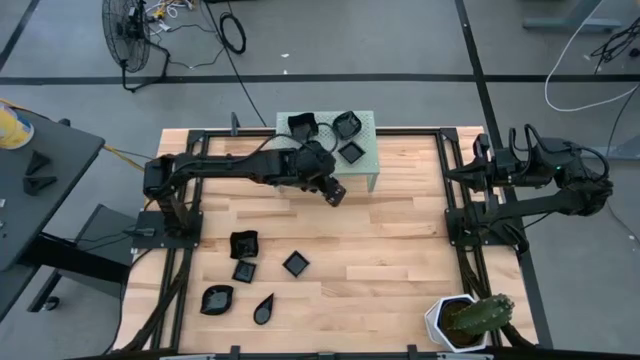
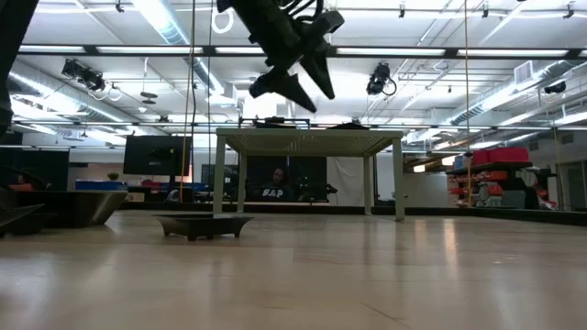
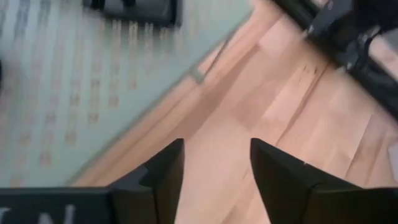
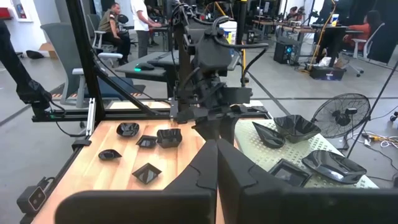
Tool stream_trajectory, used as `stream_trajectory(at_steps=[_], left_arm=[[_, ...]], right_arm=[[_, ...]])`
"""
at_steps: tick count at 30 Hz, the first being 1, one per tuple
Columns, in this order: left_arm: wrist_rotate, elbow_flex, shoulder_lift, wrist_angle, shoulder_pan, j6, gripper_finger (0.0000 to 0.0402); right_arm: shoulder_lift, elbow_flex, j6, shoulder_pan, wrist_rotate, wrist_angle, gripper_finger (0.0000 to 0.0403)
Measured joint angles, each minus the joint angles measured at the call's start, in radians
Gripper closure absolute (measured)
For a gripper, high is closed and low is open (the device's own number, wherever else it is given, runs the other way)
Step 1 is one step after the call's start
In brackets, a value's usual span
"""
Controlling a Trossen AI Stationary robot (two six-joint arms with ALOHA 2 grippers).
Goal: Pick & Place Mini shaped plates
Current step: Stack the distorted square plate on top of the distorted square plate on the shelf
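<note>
Four mini shaped plates lie on the pale green perforated stand at the table's far middle. Several more black plates rest flat on the wooden table at the near left. My left gripper hovers open and empty just off the stand's near edge, slanting down; in the left wrist view its fingers frame bare wood beside the stand. In the low view it hangs high above the table. My right gripper is shut and waits drawn back at the table's right side.
A white hexagonal pot with a cactus stands at the near right corner. Black frame rails run along the table's left and right sides. Bare wood lies between the stand and the near-left plates. People sit at desks beyond the table.
</note>
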State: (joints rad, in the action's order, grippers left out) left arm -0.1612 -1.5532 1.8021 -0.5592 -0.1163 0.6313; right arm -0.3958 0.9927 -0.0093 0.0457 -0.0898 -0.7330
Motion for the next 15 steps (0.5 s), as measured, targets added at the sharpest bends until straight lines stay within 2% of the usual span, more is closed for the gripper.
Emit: stream_trajectory(at_steps=[7,10,15], left_arm=[[0.052,0.183,-0.077,0.08,0.025,0.009,0.0168],[0.115,0.272,-0.115,0.163,0.037,-0.014,0.0164],[0.172,0.381,-0.171,0.179,0.051,-0.042,0.0167]], right_arm=[[-0.001,0.0,0.0,0.0,0.0,0.0,0.0399],[0.0,0.0,0.0,0.0,0.0,0.0,0.0399],[0.0,0.0,0.0,0.0,0.0,0.0,0.0399]])
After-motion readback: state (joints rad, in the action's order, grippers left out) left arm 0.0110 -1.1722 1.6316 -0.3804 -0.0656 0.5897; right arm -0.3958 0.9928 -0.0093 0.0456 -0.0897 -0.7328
